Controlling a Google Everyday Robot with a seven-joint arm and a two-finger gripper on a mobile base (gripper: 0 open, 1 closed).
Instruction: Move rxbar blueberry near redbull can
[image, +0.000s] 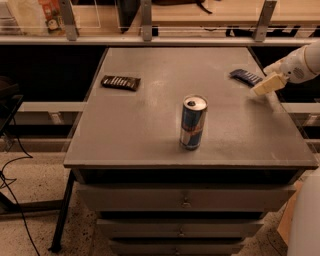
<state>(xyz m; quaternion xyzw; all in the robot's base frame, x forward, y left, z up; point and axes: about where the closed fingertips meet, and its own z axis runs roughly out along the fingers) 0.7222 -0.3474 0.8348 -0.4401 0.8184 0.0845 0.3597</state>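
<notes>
The rxbar blueberry (245, 76), a flat navy-blue bar, lies on the grey table top (150, 125) near its back right corner. My gripper (266, 83) reaches in from the right edge and hovers just right of the bar, at its near end. The redbull can (192, 122) stands upright in the front middle of the table, well apart from the bar and from my gripper.
A dark brown bar with white lettering (120, 82) lies at the back left of the table. Drawers (185, 202) sit below the table front. A railing with posts (146, 22) runs behind the table. Cables (15, 190) trail on the floor at left.
</notes>
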